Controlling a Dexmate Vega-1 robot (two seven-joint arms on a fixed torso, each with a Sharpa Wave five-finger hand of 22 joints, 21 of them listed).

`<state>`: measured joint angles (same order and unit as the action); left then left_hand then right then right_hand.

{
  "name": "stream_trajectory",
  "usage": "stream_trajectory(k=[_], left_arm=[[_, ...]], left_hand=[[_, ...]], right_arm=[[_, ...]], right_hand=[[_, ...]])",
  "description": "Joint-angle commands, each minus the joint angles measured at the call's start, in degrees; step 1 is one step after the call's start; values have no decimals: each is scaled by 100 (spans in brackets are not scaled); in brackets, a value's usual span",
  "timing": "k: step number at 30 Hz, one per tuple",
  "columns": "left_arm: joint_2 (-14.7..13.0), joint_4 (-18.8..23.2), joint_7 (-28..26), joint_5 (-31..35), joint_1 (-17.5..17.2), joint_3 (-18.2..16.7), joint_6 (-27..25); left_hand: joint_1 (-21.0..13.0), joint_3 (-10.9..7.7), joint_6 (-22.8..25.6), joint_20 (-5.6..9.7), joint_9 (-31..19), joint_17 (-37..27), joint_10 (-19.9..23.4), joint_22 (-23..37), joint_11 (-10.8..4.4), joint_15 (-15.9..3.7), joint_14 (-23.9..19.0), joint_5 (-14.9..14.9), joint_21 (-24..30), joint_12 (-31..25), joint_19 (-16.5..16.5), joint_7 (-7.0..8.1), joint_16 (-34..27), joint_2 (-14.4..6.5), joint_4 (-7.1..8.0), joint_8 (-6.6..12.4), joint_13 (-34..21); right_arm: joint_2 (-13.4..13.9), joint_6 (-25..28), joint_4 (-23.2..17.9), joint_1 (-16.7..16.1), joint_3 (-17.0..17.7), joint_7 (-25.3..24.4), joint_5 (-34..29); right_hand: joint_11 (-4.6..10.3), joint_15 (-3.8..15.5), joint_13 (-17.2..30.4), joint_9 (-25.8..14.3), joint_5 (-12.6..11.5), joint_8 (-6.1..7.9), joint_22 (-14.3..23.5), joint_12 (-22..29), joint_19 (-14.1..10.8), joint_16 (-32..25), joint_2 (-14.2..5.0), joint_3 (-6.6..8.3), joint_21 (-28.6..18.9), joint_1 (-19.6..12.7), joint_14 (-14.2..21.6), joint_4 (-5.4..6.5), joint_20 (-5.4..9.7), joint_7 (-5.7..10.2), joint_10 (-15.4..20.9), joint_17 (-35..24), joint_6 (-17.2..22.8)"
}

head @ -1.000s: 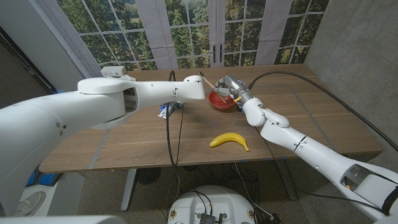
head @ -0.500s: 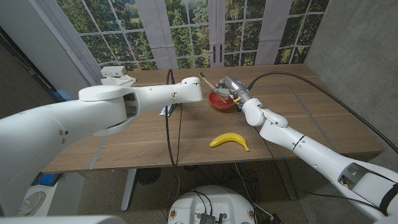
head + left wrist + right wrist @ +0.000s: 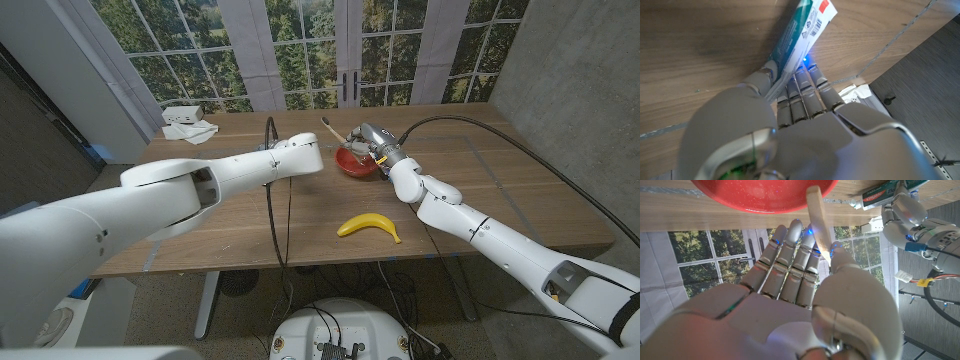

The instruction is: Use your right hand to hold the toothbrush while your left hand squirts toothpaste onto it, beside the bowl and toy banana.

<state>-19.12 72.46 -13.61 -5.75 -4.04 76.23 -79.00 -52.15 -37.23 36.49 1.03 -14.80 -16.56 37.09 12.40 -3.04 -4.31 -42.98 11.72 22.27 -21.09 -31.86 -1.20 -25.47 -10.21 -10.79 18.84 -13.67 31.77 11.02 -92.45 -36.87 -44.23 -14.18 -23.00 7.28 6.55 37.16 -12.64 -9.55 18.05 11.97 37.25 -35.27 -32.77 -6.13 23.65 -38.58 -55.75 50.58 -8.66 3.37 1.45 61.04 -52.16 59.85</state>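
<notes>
Right hand point(image 3: 368, 138) up over far-centre of wooden counter point(image 3: 500, 190), just behind red bowl point(image 3: 355, 161), fingers wrapped round pale handle of toothbrush point(image 3: 328, 125); brush sticks up and toward robot's left, bristle end dark at tip. Rt wrist view: same hand point(image 3: 800, 275) pinching toothbrush point(image 3: 818, 220) between thumb and fingers, handle crossing in front of bowl point(image 3: 765, 192) rim. Left hand hidden behind own forearm in head view; in left wrist view left hand point(image 3: 790, 100) low at counter point(image 3: 700, 55), fingers closed on middle of toothpaste tube point(image 3: 800, 25), tube lying along wood, green/white w/ red patch and barcode. Rt wrist view also catches left hand point(image 3: 905, 215) w/ toothpaste tube point(image 3: 880, 197) beside it on counter. Toy banana point(image 3: 369, 226) lying on counter nearer robot than bowl, apart from it, untouched. Crumpled white cloth point(image 3: 188, 122) at far left corner. Black cable point(image 3: 272, 200) draped across counter near left forearm.
</notes>
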Motion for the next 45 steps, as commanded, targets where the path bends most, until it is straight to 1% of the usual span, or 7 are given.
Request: stream_trajectory(k=[1,5,8,15,20,35,45], left_arm=[[-403,934,-1075,207,-544,-748,-98],[-557,1240,-1607,-58,-654,-911,-98],[-655,1405,-2218,-496,-717,-1040,-98],[-943,1567,-4138,-2529,-365,-713,-98],[-1102,1700,-4962,-3405,-218,-593,-98],[-1495,2484,-4960,-2855,-571,-861,-98],[-1724,2744,-4925,-2794,-549,-768,-98]], left_hand=[[-101,9,65,-8,-32,-35,656,29,-571,-933,-31,49,50,-43,-68,39,-42,-1,-43,39,-26],[-164,36,81,-6,-57,-54,670,38,-631,-931,-46,47,81,-46,-72,41,-59,27,-39,52,-46],[-188,56,80,3,-70,-66,667,42,-601,-928,-47,44,96,-44,-69,43,-66,38,-32,54,-56],[-228,101,58,-5,-99,-61,632,50,-593,-921,-23,39,121,-27,-41,54,-50,67,-17,52,-78],[-240,124,40,-7,-114,-58,614,54,-604,-916,0,37,135,-18,-26,58,-35,72,-4,47,-89],[-259,191,86,18,-156,-95,693,63,-646,-914,-77,29,182,-44,-5,61,-77,62,32,74,-119],[-280,215,83,43,-178,-115,695,67,-651,-921,-84,29,205,-42,13,76,-82,59,32,78,-136]], right_arm=[[-6,-18,28,23,-14,-2,32],[-9,-27,23,24,-17,-10,32],[-5,-23,9,20,-17,-11,28],[10,-10,-29,2,-5,-8,34],[-13,87,-15,31,-31,14,-8],[-54,654,-145,141,-182,223,-214],[-49,1161,-310,214,-334,330,-492]], right_hand=[[141,573,15,-19,-29,24,9,2,51,10,-244,25,-43,-291,37,-4,356,3,130,-34,37],[139,576,13,-19,-30,21,6,1,59,19,-242,27,-60,-295,41,-7,351,7,142,-47,38],[136,572,22,-19,-29,19,4,-4,67,30,-244,28,-72,-291,42,-4,350,0,124,-54,37],[140,575,28,-20,-30,12,-2,-6,74,47,-243,31,-105,-295,53,-6,351,5,128,-76,33],[137,572,23,-21,-29,9,-5,-13,82,68,-240,32,-130,-290,50,-4,357,6,133,-88,33],[144,571,39,-24,-28,2,-16,-18,106,103,-245,38,-198,-287,77,0,355,11,139,-134,38],[154,569,48,-25,-26,-2,-22,-22,120,125,-236,36,-240,-283,85,-1,342,5,144,-162,42]])
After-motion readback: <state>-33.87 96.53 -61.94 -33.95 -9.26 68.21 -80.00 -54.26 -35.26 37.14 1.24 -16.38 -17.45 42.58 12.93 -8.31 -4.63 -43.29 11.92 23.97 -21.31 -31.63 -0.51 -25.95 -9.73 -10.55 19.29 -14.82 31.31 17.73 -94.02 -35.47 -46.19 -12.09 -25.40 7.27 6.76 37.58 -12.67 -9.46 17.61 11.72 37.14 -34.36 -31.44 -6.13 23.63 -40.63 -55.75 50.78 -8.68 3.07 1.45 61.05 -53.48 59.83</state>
